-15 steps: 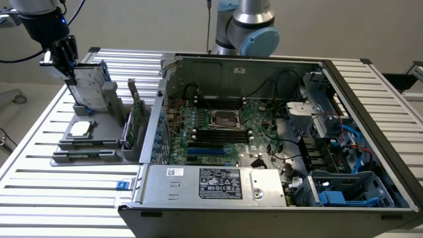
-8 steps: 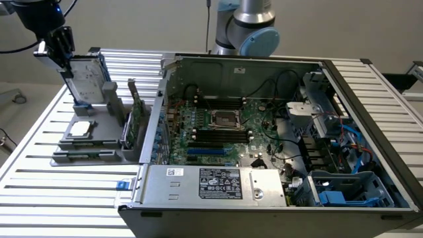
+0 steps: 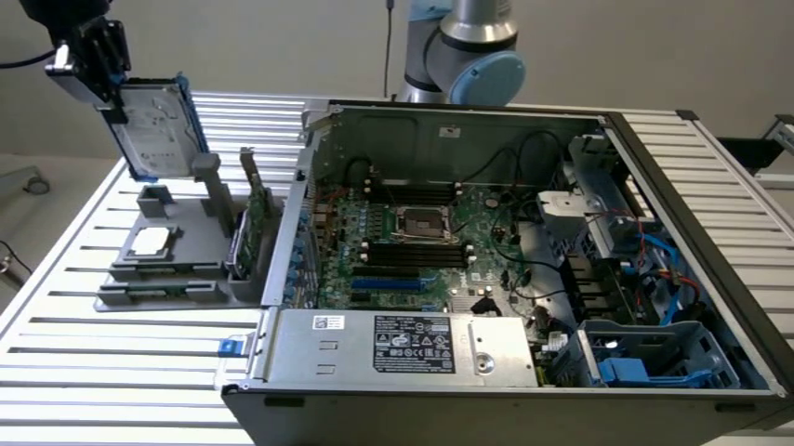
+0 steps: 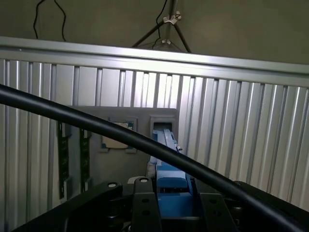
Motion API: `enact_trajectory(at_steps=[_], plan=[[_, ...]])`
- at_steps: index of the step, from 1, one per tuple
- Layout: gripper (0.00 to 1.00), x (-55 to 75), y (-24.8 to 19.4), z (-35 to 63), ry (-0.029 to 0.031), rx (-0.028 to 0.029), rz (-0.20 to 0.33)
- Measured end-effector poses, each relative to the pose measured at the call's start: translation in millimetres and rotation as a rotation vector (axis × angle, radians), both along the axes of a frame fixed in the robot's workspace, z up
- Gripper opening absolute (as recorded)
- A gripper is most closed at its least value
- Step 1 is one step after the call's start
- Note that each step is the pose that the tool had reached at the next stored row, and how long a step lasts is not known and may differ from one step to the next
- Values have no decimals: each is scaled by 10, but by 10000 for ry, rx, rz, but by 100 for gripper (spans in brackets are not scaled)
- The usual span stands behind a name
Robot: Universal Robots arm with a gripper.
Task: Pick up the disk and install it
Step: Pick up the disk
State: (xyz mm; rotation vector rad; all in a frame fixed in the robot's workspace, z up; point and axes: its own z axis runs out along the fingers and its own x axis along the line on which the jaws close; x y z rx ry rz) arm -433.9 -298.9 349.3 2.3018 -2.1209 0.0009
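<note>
Pincer (image 3: 114, 107) clamps the disk (image 3: 159, 135) by its upper edge; upright, just above grey holder (image 3: 174, 271).

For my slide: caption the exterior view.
Claw holds blue-framed silver-grey metal hard drive above grey plastic fixture, beside open metal computer case.

Open-topped case (image 3: 459, 130): free entry from above. Inside, cables (image 3: 503, 158) cross the board (image 3: 372, 232); blue cage (image 3: 657, 358) fills one corner. Beside it: upright cards (image 3: 257, 218) on grey holder (image 3: 186, 279), disk (image 3: 155, 121) hanging above. Open table (image 3: 74, 372) around.
</note>
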Motion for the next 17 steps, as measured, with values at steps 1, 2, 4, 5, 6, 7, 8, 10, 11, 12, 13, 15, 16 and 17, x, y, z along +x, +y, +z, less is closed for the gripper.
enact_trajectory(at_steps=[1,2,4,5,6,7,8,10,11,12,13,15,16,17], plan=[[33,4,0,49,1,0,0],[33,9,0,94,2,1,1],[33,21,0,184,6,3,4],[33,29,-1,228,7,4,7],[33,40,-1,274,13,4,11],[33,54,0,320,16,6,15],[33,66,0,363,19,8,20],[33,99,-1,458,28,13,33],[33,124,-1,504,35,18,43],[33,148,-3,549,42,24,52],[33,172,-5,594,48,31,56],[33,220,-12,685,65,43,61],[33,245,-17,730,73,51,62],[33,268,-23,775,84,57,61]])
